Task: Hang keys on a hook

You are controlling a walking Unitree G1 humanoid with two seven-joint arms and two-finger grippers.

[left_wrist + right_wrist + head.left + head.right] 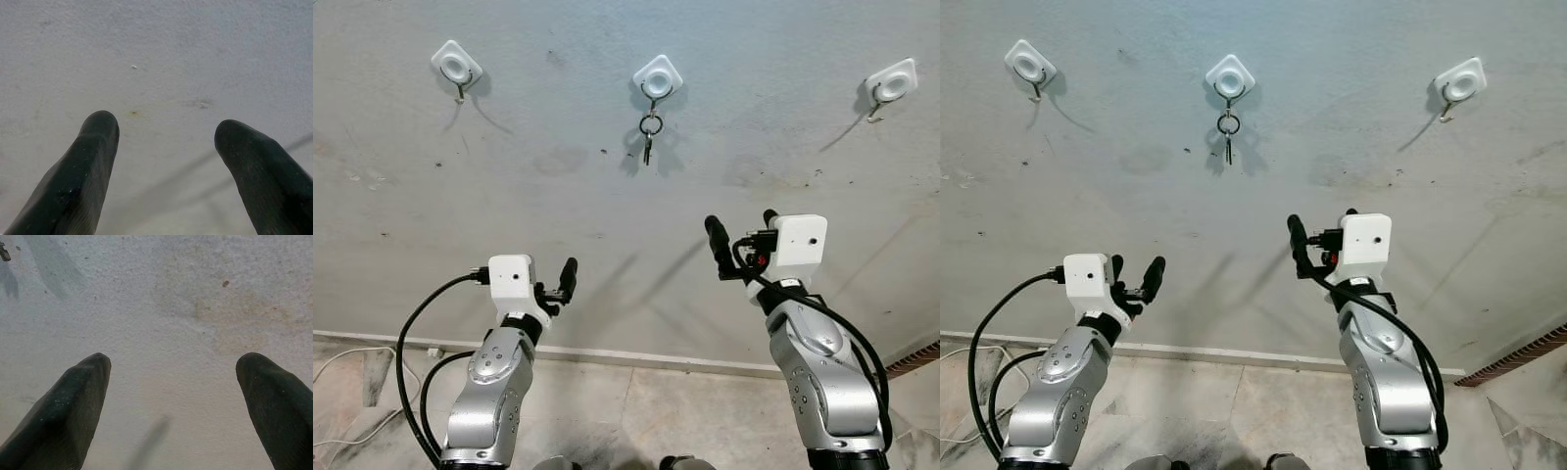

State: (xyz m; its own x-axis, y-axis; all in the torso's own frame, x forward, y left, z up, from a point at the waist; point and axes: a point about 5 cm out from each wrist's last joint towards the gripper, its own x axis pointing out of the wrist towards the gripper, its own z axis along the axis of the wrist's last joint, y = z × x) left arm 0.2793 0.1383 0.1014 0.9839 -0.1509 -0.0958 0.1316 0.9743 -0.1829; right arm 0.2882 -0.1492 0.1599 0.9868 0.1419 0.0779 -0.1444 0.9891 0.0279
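- On the grey wall (558, 176), three white hooks sit in a row; the keys (649, 135) dangle by their ring from the middle hook (657, 80), so the hanging looks done.
- Left hook (457, 68) and right hook (889, 85) carry nothing.
- Right gripper (740, 233) is raised below the keys, well apart from them, jaws wide and holding nothing.
- Left gripper (558, 282) sits lower, jaws wide, also holding nothing.
- What seems left: lowering both arms.

Home interior — bare plaster wall (607, 196), stick-on hooks (657, 76), tiled floor (685, 411)
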